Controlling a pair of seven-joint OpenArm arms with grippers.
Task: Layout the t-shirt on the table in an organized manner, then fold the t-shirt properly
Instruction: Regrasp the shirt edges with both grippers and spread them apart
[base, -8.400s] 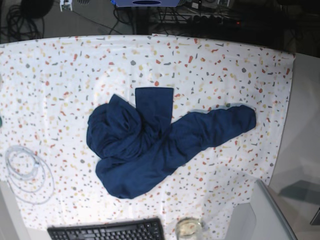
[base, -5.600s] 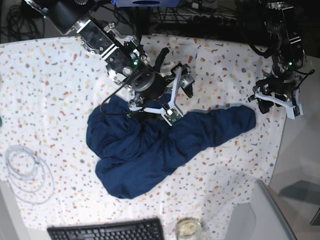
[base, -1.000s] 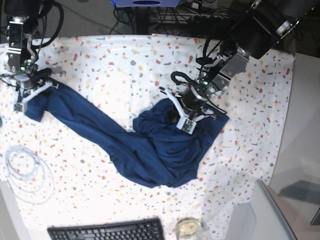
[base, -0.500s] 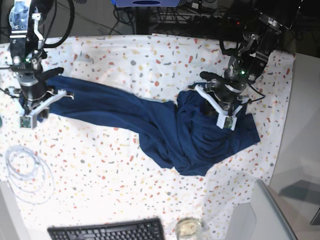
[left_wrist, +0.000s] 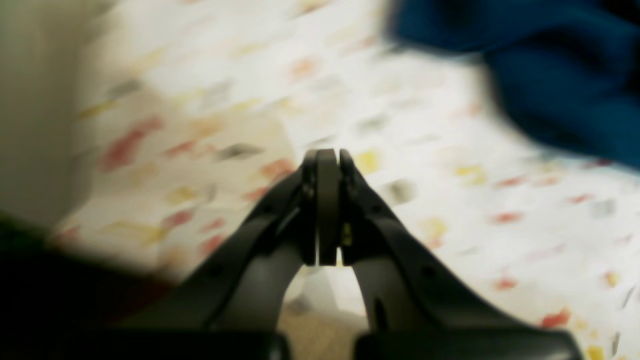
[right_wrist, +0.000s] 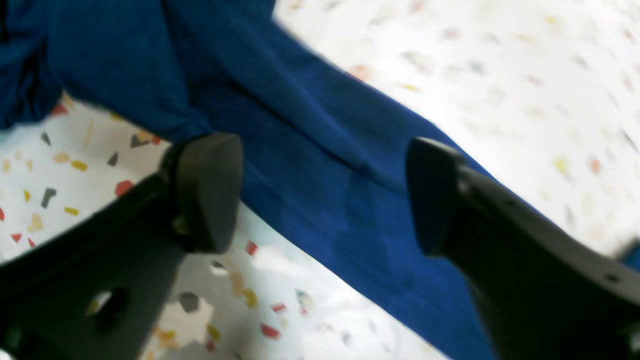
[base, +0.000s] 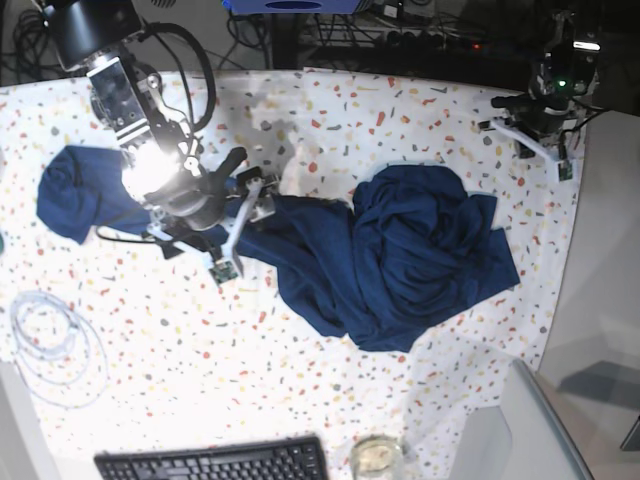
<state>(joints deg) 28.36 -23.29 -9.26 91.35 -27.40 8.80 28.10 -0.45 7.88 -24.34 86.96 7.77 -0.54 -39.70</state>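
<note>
The right claw (right_wrist: 320, 195) is spread wide over the t-shirt (base: 400, 255). In its wrist view both fingers stand apart with a band of dark blue cloth passing under the gap, and nothing is pinched between them. Whether the fingertips touch the cloth I cannot tell. In the base view this claw sits over the narrow stretched part of the shirt, left of the middle.

The left claw (left_wrist: 325, 200) has its fingers pressed together with nothing between them. It hangs over the speckled counter (base: 330, 390) at the far right corner, well apart from the main heap; only a blurred piece of blue cloth shows at the edge of its wrist view.

The t-shirt lies across the counter in three parts: a small bundle at the left, a thin twisted band in the middle, and a big crumpled mass at the right. In my judgement the layout step is not finished and folding has not begun. The shirt must first be spread flat, with sleeves and hem visible.
</note>
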